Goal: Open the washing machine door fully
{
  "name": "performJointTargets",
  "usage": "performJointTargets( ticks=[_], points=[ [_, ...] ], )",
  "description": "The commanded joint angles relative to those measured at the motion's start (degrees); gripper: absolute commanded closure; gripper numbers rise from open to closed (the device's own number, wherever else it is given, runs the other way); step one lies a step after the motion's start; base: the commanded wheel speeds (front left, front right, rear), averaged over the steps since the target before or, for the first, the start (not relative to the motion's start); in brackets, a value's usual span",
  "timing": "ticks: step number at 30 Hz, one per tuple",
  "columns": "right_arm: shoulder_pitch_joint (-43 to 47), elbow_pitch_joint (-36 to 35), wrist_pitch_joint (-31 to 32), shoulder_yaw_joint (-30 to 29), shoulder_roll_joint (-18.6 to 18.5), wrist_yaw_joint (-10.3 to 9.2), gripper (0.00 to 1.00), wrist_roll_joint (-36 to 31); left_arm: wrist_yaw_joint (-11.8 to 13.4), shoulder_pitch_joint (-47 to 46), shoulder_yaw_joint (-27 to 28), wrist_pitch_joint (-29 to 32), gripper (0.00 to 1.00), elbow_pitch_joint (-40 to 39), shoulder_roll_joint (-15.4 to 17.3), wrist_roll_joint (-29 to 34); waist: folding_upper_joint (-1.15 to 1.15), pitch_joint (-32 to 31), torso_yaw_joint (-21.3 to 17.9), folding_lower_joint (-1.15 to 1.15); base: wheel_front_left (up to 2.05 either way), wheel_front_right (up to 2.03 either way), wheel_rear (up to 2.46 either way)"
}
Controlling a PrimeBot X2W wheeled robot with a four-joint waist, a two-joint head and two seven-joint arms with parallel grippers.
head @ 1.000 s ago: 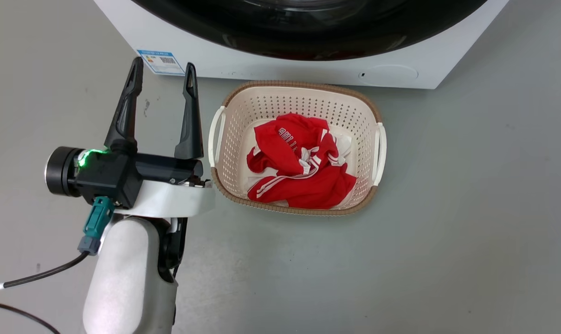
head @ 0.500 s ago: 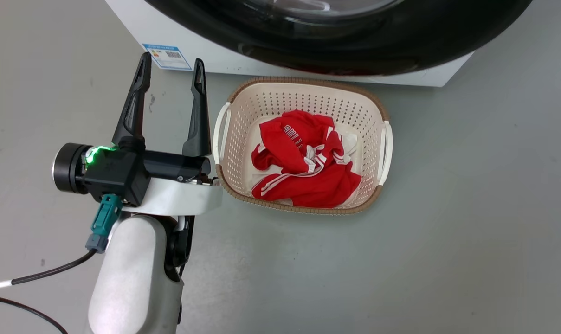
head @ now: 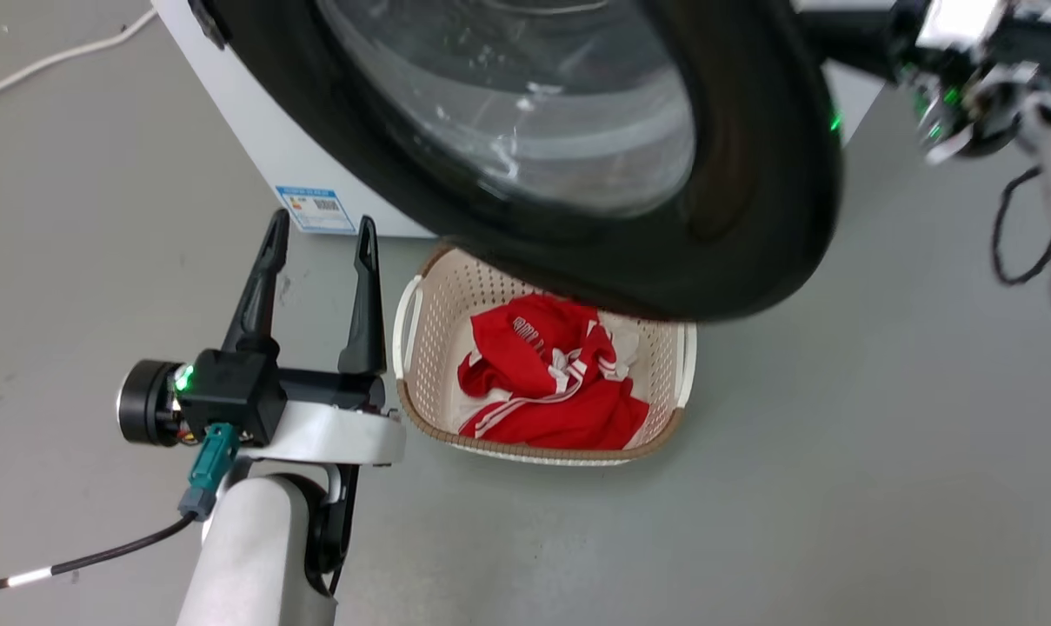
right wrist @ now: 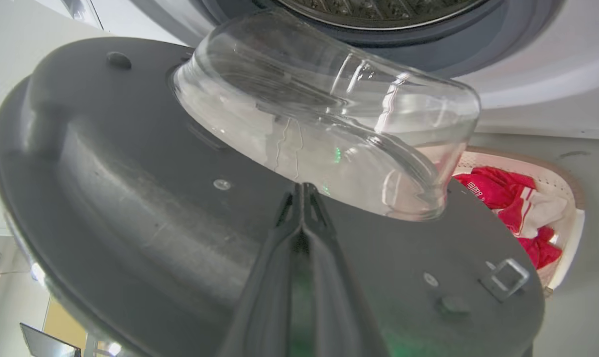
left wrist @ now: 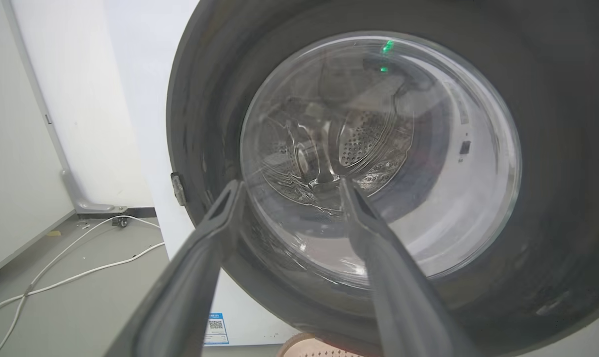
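Note:
The washing machine door [head: 742,174], black-rimmed with a bulging glass window [head: 525,104], stands swung out from the white washing machine [head: 247,122] and hangs over the basket. In the right wrist view my right gripper [right wrist: 303,188] is shut, its tips resting on the door's grey inner face [right wrist: 131,163] just below the glass bowl [right wrist: 329,119]. My right wrist [head: 951,52] shows behind the door's free edge. My left gripper [head: 322,222] stands open and empty over the floor, left of the basket. Seen past it [left wrist: 290,184] is the door's outer face [left wrist: 552,148].
A cream laundry basket [head: 408,296] holding red clothes [head: 551,382] sits on the floor in front of the machine, partly under the door. A white cable [head: 56,56] lies on the floor left of the machine. The door's latch hook [right wrist: 505,277] sticks out near its edge.
The door has swung far out from the machine and now overhangs the basket. My right arm has come into the head view at upper right. The camera has shifted; the left gripper stays open.

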Motion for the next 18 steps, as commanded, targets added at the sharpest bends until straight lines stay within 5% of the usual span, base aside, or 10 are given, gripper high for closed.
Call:
performJointTargets(
  ticks=[1, 18],
  points=[
    [2.31, -1.05, 0.87, 0.36, 1.12, 0.0, 1.0, 0.68, -0.21, 1.08, 0.11, -0.15, 0.0, 0.23, -0.04, -0.05, 0.0, -2.06, -0.78, 0.0, 0.0, 0.0, 0.0],
    [24.82, -21.28, 8.04, 3.83, 7.41, 0.0, 1.0, 4.82, 0.65, 7.85, -1.47, -0.15, 0.0, 2.38, -0.03, -2.32, 0.0, -9.36, -0.96, 0.0, 0.0, 0.0, 0.0]
  ],
)
